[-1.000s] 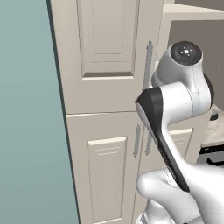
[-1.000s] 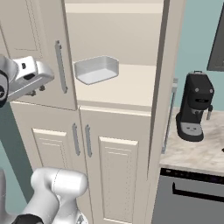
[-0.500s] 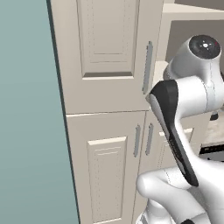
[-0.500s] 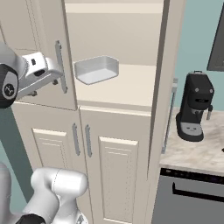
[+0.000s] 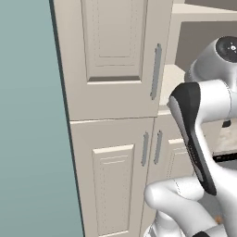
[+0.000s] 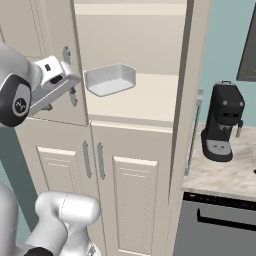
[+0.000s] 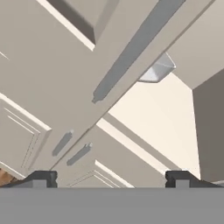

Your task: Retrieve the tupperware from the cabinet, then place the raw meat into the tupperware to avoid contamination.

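The tupperware (image 6: 110, 80), a white-grey lidless tub, sits on the shelf inside the open upper compartment of the beige cabinet (image 6: 131, 192). In the hand view the tupperware (image 7: 156, 70) peeks out past the edge of the closed upper door. My gripper (image 6: 67, 82) hovers in front of that closed left door, beside its grey bar handle (image 7: 133, 50) and left of the tub. The gripper (image 7: 111, 179) is open, its fingertips (image 7: 41, 178) spread wide with nothing between them. The raw meat is out of view.
The compartment's own door (image 6: 192, 75) stands swung out, edge-on, to the right of the shelf. A black coffee machine (image 6: 222, 122) stands on the speckled counter (image 6: 227, 175) at the right, above a grey appliance front (image 6: 220, 225). A teal wall (image 5: 28, 139) borders the cabinet's left side.
The jaws have gone from nearly shut to wide open. The hand and forearm have shifted right, closer to the open compartment.
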### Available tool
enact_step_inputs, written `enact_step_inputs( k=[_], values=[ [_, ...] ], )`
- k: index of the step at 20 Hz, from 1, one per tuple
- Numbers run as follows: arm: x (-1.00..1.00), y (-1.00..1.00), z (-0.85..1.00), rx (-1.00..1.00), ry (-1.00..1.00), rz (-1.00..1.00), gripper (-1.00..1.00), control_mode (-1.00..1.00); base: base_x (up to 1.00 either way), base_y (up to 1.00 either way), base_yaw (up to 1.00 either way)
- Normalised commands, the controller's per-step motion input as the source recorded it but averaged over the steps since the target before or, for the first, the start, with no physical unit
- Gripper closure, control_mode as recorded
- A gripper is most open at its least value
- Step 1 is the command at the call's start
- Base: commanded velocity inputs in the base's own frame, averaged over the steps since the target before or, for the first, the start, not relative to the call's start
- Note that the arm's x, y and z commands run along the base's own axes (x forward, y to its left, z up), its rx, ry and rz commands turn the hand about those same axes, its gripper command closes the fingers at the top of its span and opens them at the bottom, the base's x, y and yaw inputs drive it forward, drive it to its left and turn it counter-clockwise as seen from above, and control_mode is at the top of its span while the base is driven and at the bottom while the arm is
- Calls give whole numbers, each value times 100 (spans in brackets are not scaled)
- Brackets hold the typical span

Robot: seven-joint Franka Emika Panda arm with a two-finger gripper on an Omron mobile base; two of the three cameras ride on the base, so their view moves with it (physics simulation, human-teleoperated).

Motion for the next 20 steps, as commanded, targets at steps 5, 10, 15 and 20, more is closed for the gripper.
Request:
enact_step_inputs(
  k=[5, 10, 15, 20],
  values=[
    [0, -21, 0, -14, -7, 8, -100, -100, 0, 0, 0],
    [0, -19, 0, -10, -12, 9, -100, -100, 0, 0, 0],
    [8, -21, 0, -2, -14, 13, -100, -100, 0, 0, 0],
    [12, -18, 0, 0, -16, 20, -100, -100, 0, 0, 0]
  ],
)
